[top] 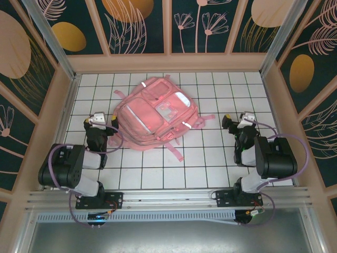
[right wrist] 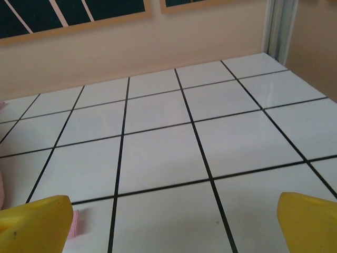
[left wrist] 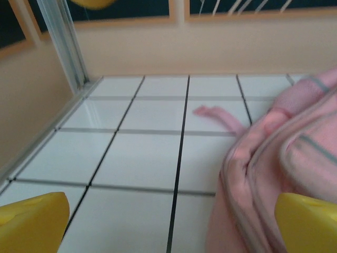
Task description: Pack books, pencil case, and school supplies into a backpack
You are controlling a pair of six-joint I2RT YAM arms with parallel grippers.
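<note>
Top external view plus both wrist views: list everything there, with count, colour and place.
backpack: one, pink with silvery strips, lying flat mid-table, nearer the left arm
table: one, white tiles with black grid lines, under everything
wall panels: several, dark with tan leaf and flower prints, around the table's far and side edges
left gripper: one, yellow-tipped, open and empty, just left of the backpack
right gripper: one, yellow-tipped, open and empty, over bare tiles right of the backpack
</note>
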